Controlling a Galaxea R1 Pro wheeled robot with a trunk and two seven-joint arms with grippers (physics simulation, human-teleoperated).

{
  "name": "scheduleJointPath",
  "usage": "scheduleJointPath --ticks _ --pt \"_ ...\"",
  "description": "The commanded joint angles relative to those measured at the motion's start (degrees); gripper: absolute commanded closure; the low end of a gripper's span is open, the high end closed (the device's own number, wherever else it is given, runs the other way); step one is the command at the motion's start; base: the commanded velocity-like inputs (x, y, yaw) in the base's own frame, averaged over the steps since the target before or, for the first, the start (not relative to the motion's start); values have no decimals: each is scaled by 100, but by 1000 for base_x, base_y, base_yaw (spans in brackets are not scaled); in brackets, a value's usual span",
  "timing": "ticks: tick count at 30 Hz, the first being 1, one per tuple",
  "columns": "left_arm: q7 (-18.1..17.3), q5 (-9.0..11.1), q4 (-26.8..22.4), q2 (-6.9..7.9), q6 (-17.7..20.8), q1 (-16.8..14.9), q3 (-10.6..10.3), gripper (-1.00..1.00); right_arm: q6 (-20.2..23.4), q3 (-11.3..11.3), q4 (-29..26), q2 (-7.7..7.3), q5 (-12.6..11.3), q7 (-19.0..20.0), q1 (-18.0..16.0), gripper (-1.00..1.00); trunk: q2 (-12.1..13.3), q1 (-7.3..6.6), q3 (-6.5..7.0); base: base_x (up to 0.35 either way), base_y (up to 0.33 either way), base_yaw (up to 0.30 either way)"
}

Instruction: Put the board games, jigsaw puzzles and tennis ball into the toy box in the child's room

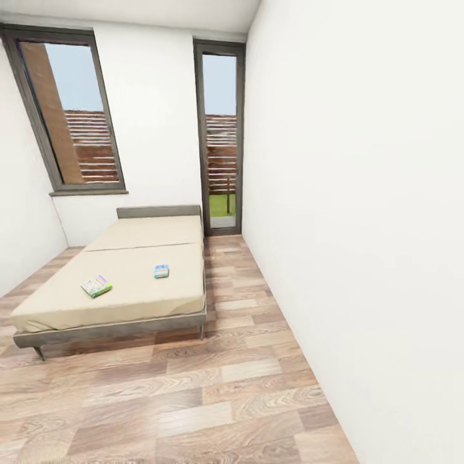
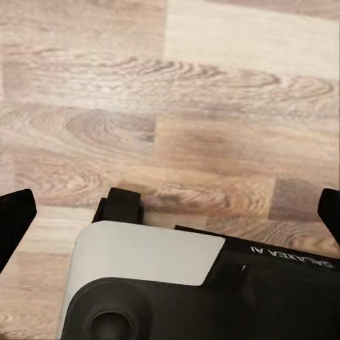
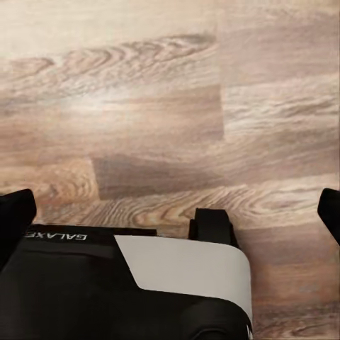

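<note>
**Spotter:** While you face down the room, the bed [image 1: 129,283] sits ahead on your left, its headboard against the far wall below the slanted window [image 1: 71,109]. Two board games lie on the mattress near its foot end: the green board game [image 1: 96,286] towards the left, and the blue board game [image 1: 161,271] to its right, well apart from it. Both lie flat.

**Operator:** What stands between me and them?

**Spotter:** You have bare wooden floor [image 1: 212,399] up to the bed frame. A white wall [image 1: 361,225] runs close along your right, leaving a strip of floor between it and the bed that leads to the narrow glass door [image 1: 220,138].

**Operator:** And the grippers?

**Spotter:** Your left gripper [image 2: 170,219] points down at the planks with its fingers [image 2: 14,219] spread to the edges of the picture, wide and holding nothing; the robot base [image 2: 149,283] shows below it. Your right gripper [image 3: 170,216] is the same: fingertips [image 3: 14,216] far apart, nothing between them, over the floor by the base
</note>
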Motion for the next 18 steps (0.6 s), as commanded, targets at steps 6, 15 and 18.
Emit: scheduleJointPath --ticks 6,15,18 --pt "-22 550 -96 -104 403 -1175 19 -100 333 6 -193 123 6 9 -1262 -100 -3 0 -6 0 0 300" --pt "25 663 -747 -385 552 -1628 9 -100 391 6 -324 144 2 16 -2017 -100 -3 0 -7 0 0 300" --pt "104 679 -1182 -505 652 -1701 -2 -100 400 6 -361 150 -1 21 -2238 -100 -3 0 -9 0 0 300"
